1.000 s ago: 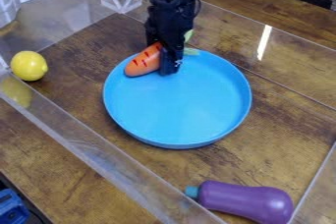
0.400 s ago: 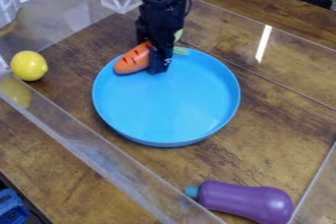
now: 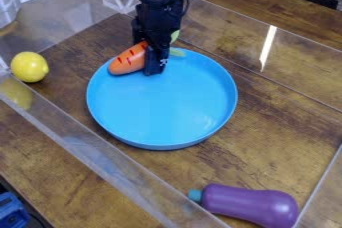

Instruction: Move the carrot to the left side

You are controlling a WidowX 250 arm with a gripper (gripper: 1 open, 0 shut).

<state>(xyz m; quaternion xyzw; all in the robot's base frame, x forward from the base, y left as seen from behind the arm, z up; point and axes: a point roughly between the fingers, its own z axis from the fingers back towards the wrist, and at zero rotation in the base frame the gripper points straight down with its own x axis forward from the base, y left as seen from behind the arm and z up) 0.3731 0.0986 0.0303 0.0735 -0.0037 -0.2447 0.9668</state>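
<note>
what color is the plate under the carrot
Bright blue plate, carrot at its upper-left rim; camera view shows it.

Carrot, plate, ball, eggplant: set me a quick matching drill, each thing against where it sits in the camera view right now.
Things:
1. carrot
2. blue plate
3. yellow ball
4. purple eggplant

Places:
A. bottom right, lying near the front edge
B. far left, alone on the wood
C. middle of the table
D. at the plate's upper-left rim, between the fingers of the gripper

Pairs: 1-D, 2-C, 3-B, 4-A
</note>
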